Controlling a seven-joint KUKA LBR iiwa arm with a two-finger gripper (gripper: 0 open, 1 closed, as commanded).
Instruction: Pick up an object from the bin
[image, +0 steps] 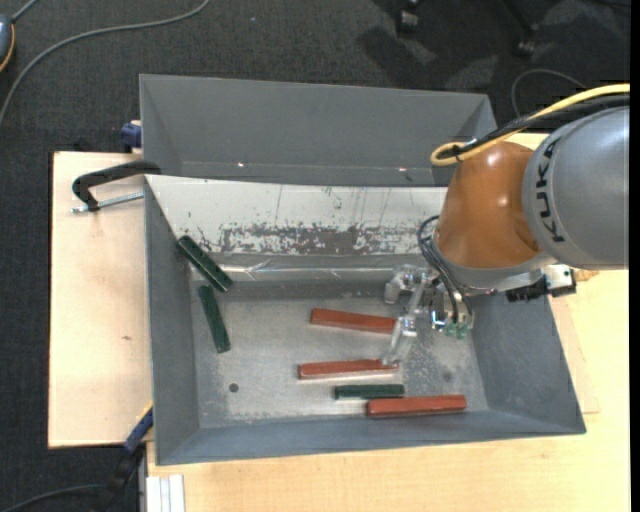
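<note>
In the camera view the tool (403, 335) hangs low in the grey bin (175, 410), right of centre, at the right ends of two flat red-brown bars, the upper bar (348, 321) and the lower bar (340, 370). I cannot tell whether it is spread or pressed together. A dark green stick (368, 392) and a third red-brown bar (416, 405) lie near the front wall, and two green sticks (213, 318) lie close together at the left.

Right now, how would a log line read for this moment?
gripper: low in bin | beside: upper red stick, middle red stick | hold: cannot tell
</note>
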